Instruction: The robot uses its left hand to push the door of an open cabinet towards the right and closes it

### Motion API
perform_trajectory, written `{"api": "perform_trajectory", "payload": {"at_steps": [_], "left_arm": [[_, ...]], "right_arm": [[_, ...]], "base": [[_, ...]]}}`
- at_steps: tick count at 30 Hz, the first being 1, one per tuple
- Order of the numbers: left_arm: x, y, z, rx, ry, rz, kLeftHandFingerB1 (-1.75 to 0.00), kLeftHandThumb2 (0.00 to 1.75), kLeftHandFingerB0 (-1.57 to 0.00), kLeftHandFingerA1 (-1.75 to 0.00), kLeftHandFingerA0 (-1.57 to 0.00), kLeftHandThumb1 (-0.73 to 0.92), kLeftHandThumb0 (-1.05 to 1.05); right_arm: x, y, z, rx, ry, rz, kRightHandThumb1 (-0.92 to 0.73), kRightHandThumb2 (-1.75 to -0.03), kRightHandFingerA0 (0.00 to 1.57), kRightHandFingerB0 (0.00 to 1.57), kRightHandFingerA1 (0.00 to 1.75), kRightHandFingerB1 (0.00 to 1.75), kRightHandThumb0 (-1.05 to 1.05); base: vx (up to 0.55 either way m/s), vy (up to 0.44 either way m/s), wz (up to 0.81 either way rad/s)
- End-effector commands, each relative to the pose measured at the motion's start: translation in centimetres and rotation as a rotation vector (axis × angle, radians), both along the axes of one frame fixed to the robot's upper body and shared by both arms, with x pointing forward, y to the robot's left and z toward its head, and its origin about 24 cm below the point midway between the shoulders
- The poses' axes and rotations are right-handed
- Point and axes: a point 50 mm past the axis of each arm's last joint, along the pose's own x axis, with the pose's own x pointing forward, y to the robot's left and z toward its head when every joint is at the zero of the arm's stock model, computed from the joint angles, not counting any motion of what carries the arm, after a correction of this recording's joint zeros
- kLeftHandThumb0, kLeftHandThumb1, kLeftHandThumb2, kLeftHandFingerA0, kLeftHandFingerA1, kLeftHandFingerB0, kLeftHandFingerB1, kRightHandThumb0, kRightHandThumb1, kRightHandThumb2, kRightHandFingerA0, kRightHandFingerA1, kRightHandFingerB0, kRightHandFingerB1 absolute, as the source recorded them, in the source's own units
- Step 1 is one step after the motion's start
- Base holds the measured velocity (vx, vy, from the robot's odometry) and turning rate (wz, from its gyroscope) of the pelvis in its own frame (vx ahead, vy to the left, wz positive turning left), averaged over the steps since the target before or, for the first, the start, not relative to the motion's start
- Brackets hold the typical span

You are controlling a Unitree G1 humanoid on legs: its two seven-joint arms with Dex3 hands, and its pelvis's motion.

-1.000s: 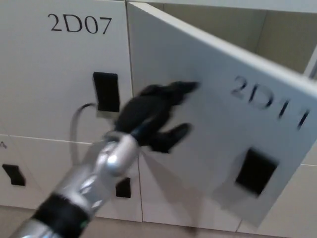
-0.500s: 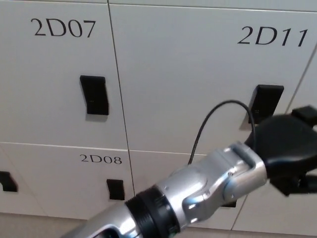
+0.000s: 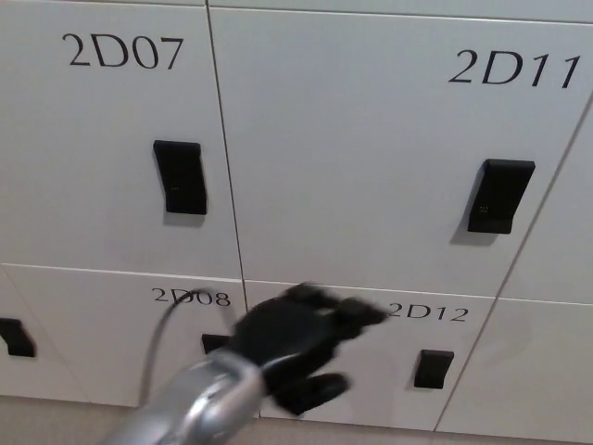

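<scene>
Head view: 2D11 door [image 3: 371, 148] sits flush; left hand [image 3: 296, 345] low, fingers apart, empty. Clear arm without snagging latch [image 3: 500, 196].

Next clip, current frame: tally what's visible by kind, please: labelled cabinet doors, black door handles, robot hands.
Labelled cabinet doors: 4, namely 2D07, 2D11, 2D08, 2D12
Black door handles: 5, on 2D07, on 2D11, on 2D12, bottom-left edge, one partly hidden behind the hand
Robot hands: 1, the left hand
Total: 10
</scene>
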Motion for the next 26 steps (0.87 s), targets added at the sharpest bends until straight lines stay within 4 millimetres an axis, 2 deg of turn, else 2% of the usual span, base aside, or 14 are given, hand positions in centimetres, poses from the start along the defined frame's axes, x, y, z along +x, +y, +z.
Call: {"api": "perform_trajectory", "payload": {"at_steps": [1, 2, 4, 5, 8, 9, 10, 11, 17, 21, 22, 26], "left_arm": [[-3.2, 10.4, -2.6, -0.082, 0.069, 0.322, -0.29, 0.70, -0.21, -0.34, -0.28, 0.92, -0.68], [-4.2, 12.4, -3.3, -0.088, 0.077, 0.397, -0.30, 0.69, -0.21, -0.34, -0.27, 0.92, -0.67], [-4.8, 13.4, -3.5, -0.091, 0.083, 0.435, -0.30, 0.69, -0.21, -0.34, -0.27, 0.92, -0.67], [-5.8, 15.1, -4.0, -0.098, 0.088, 0.505, -0.30, 0.68, -0.23, -0.33, -0.27, 0.92, -0.65], [-7.1, 17.2, -4.8, -0.126, 0.092, 0.606, -0.31, 0.67, -0.26, -0.34, -0.28, 0.90, -0.64], [-8.5, 19.1, -5.6, -0.146, 0.125, 0.702, -0.30, 0.68, -0.24, -0.33, -0.27, 0.92, -0.66], [-8.8, 19.4, -5.8, -0.150, 0.134, 0.720, -0.30, 0.68, -0.24, -0.33, -0.27, 0.92, -0.66], [-9.7, 20.6, -6.3, -0.131, 0.177, 0.786, -0.29, 0.69, -0.22, -0.31, -0.24, 0.92, -0.69], [-11.3, 22.7, -7.1, -0.117, 0.228, 0.879, -0.30, 0.68, -0.22, -0.35, -0.27, 0.92, -0.64], [-11.8, 23.9, -7.8, -0.114, 0.292, 0.958, -0.29, 0.68, -0.20, -0.34, -0.27, 0.92, -0.66], [-11.9, 24.2, -7.9, -0.138, 0.317, 0.989, -0.28, 0.69, -0.19, -0.32, -0.28, 0.92, -0.65], [-11.9, 24.6, -8.3, -0.201, 0.354, 1.053, -0.30, 0.70, -0.22, -0.34, -0.33, 0.92, -0.66]], "right_arm": [[0.4, -1.1, 0.7, -0.021, 0.017, -0.001, -0.66, -0.97, 0.35, 0.23, 0.52, 0.46, -0.52], [0.4, -1.1, 0.7, -0.021, 0.019, -0.004, -0.65, -0.96, 0.34, 0.22, 0.52, 0.45, -0.52], [0.5, -1.1, 0.7, -0.018, 0.020, -0.006, -0.65, -0.96, 0.34, 0.22, 0.52, 0.45, -0.52], [0.4, -1.1, 0.7, -0.011, 0.027, -0.008, -0.65, -0.96, 0.32, 0.20, 0.51, 0.45, -0.48], [0.4, -1.0, 0.6, -0.007, 0.030, -0.006, -0.65, -0.95, 0.32, 0.21, 0.51, 0.45, -0.51], [0.2, -0.9, 0.5, -0.008, 0.031, 0.002, -0.65, -0.96, 0.34, 0.23, 0.52, 0.46, -0.49], [0.2, -0.9, 0.5, -0.009, 0.032, 0.003, -0.65, -0.96, 0.34, 0.23, 0.52, 0.46, -0.49], [0.1, -0.8, 0.4, -0.015, 0.032, 0.007, -0.65, -0.97, 0.36, 0.25, 0.53, 0.46, -0.49], [0.0, -0.7, 0.3, 0.003, 0.035, 0.001, -0.65, -0.95, 0.34, 0.25, 0.51, 0.46, -0.51], [0.0, -0.6, 0.2, -0.010, 0.038, 0.013, -0.65, -0.99, 0.39, 0.25, 0.55, 0.48, -0.44], [0.0, -0.6, 0.2, -0.014, 0.038, 0.016, -0.81, -0.64, 0.45, 0.37, 0.36, 0.33, -0.45], [0.0, -0.6, 0.2, -0.011, 0.038, 0.002, -0.80, -0.65, 0.44, 0.37, 0.36, 0.33, -0.46]], "base": [[0.00, 0.000, 0.00], [0.00, 0.000, 0.00], [0.00, 0.000, 0.00], [0.00, 0.000, 0.00], [0.00, 0.000, 0.00], [0.00, 0.000, 0.00], [0.00, 0.000, 0.00], [0.00, 0.000, 0.00], [0.00, 0.000, 0.00], [0.00, 0.000, 0.00], [0.00, 0.000, 0.00], [0.00, 0.000, 0.00]]}}
